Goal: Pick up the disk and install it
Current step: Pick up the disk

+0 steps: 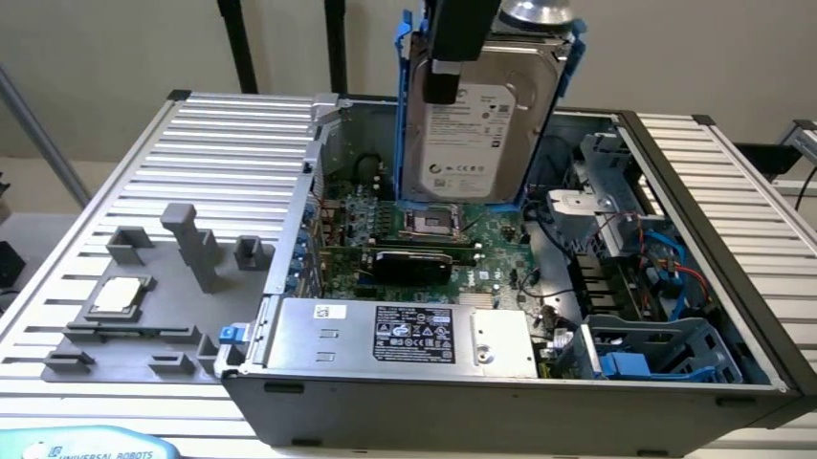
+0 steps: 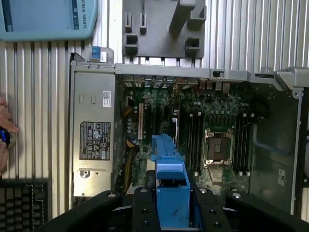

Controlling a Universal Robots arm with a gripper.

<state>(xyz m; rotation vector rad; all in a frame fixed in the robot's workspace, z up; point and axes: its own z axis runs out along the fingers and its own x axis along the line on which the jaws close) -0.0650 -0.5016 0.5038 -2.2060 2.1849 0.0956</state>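
The gripper (image 1: 445,81) is clamped on the disk (image 1: 483,134), which hangs upright, high over the motherboard (image 1: 492,268) of the open computer case (image 1: 511,411). Carrying it well, I judge, means a firm, square hold, with the blue carrier frame (image 2: 170,174) kept off the case walls.

Item: disk (image 1: 479,124), a flat silver-grey metal hard drive with a white printed label on its broad face
Frame: blue plastic carrier (image 1: 404,115) running down both long edges, at 9 and 3 o'clock of the drive
Pose: upright, leaning slightly, label face turned to the exterior view, lower short edge toward 6 o'clock
Place: at 12 o'clock in the exterior view, raised in the air above the open computer case (image 1: 511,406)
Hold: upper end clamped in the gripper (image 1: 447,81), one black finger lying across the label face
Wrist view: seen end-on, blue carrier end between the black fingers (image 2: 145,208)
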